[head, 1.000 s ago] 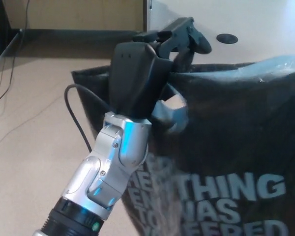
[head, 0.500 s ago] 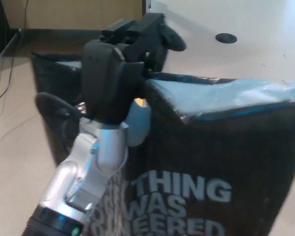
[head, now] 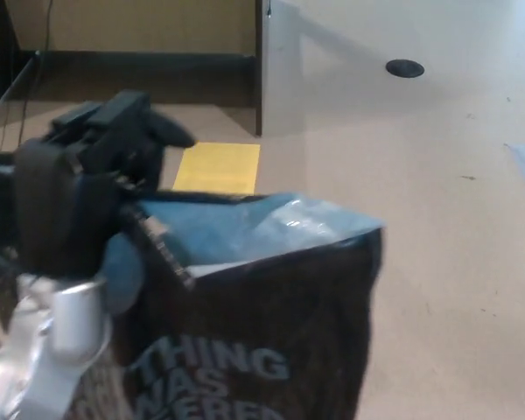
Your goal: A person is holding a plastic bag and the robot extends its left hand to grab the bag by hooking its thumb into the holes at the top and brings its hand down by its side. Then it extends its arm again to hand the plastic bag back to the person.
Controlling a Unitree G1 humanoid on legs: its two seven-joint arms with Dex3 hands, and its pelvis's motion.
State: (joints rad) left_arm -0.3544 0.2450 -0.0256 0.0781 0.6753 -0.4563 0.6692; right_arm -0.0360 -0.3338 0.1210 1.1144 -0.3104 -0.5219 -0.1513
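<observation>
My left hand (head: 79,179) is at the left of the head view, black, on a silver forearm. It is shut on the top of the plastic bag (head: 262,341), which hangs from it. The bag is black with pale block lettering on its front. Its mouth gapes and shows a light blue lining. The picture is blurred around the hand, so the thumb in the handle hole cannot be made out. My right hand does not show. No person shows.
A yellow sheet (head: 217,166) lies on the beige floor behind the bag. A dark baseboard and a wall corner (head: 259,70) stand at the back. A round black floor plate (head: 404,67) is at the upper right.
My left hand has swung left and down with the bag hanging from it. The bag's right side has left the frame's right part, uncovering the floor and the yellow sheet.
</observation>
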